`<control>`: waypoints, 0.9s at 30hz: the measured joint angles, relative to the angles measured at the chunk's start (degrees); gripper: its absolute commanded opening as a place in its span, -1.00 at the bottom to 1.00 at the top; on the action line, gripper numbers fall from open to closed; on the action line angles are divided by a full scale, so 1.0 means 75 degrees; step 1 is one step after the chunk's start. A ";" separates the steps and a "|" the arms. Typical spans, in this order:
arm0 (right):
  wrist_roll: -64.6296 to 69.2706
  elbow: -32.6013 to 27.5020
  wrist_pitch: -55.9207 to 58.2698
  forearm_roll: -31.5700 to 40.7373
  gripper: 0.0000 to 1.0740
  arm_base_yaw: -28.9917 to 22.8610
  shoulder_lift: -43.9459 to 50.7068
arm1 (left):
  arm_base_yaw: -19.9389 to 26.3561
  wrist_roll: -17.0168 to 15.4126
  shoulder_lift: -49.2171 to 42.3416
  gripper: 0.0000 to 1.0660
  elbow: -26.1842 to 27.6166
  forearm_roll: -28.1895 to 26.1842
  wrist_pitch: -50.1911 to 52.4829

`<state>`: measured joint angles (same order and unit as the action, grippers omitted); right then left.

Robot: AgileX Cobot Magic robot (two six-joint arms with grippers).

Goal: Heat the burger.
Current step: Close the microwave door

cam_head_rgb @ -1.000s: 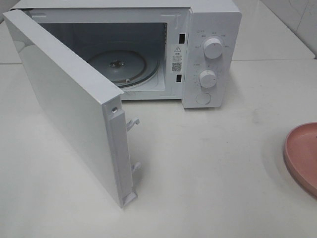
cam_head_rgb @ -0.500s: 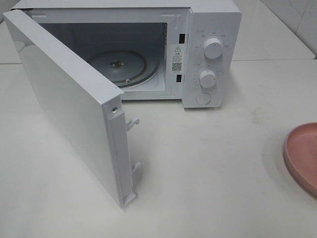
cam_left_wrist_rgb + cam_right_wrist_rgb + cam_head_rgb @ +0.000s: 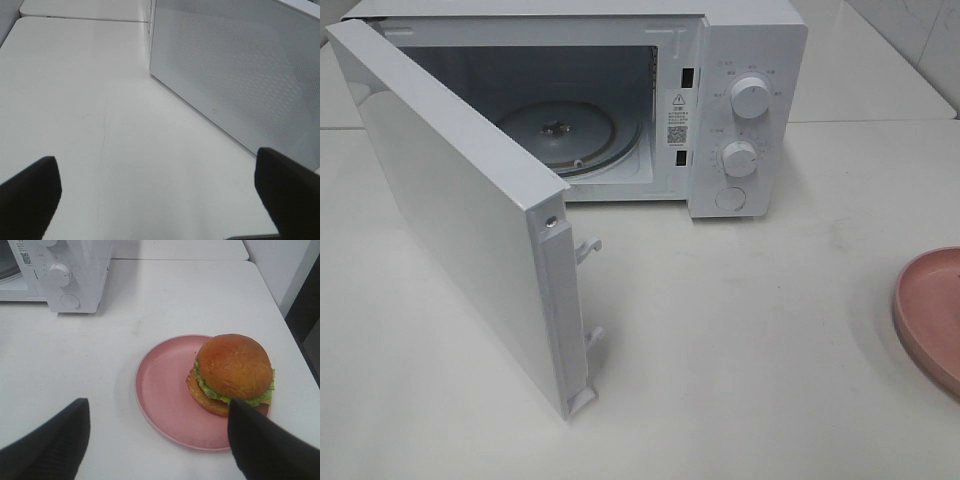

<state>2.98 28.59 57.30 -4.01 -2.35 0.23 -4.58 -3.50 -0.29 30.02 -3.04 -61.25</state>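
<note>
The burger point(image 3: 232, 372) sits on the pink plate point(image 3: 165, 400), toward the plate's side away from the microwave point(image 3: 740, 110). The plate rests on the white bench point(image 3: 740, 340), well apart from the microwave, whose door point(image 3: 460, 210) stands swung open. The right gripper point(image 3: 157, 440) hangs above the plate with its jaws spread wide and empty. The left gripper point(image 3: 157, 192), just beside the open door, is also spread wide and holds nothing.

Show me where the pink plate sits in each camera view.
Exterior high: pink plate cut off at the right edge, burger out of frame.
Left wrist: not in view.
Right wrist: plate in full, carrying the burger.
Shared landmark: the microwave knobs.
</note>
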 measured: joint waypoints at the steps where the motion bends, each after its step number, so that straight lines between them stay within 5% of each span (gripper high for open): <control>1: 0.0000 0.0000 0.0000 0.0000 0.38 0.0000 0.0000 | 0.0000 0.0000 0.0000 0.86 0.0000 0.0000 0.0000; 27: 0.0000 0.0000 0.0000 0.0000 0.37 0.0000 0.0000 | 0.0000 0.0023 0.0000 0.86 0.0000 0.0099 0.0000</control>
<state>2.98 28.59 57.30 -4.01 -2.35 0.23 -4.58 -3.32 -0.29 30.02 -2.29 -61.25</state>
